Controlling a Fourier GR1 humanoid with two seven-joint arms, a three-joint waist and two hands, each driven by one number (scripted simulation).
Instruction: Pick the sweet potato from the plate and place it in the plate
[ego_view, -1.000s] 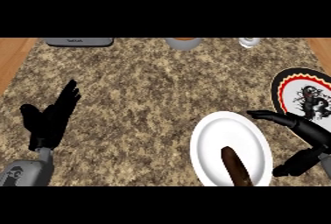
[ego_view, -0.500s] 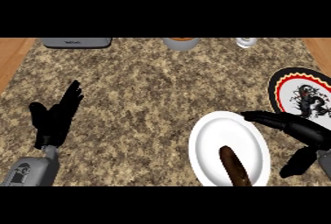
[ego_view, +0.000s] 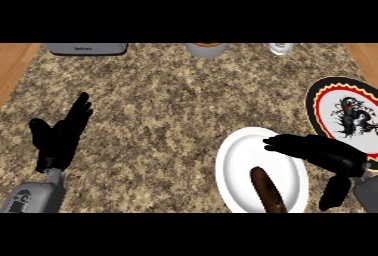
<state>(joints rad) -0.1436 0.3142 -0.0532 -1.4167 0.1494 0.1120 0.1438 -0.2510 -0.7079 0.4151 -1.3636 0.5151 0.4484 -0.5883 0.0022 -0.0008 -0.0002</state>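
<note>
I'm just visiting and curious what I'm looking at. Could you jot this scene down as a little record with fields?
surface: speckled stone counter
white plate: near the lower right, holds the sweet potato
sweet potato: dark, long, lying on the white plate
patterned plate: at the right edge, red and black design
right hand: open, fingers stretched over the white plate, above the sweet potato
left hand: open, resting at the left, fingers up

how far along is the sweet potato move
Nothing done: the sweet potato lies on the white plate. In hand: the right hand is open above that plate, holding nothing. Left: grasp, carry to the patterned plate. The left hand rests open.
</note>
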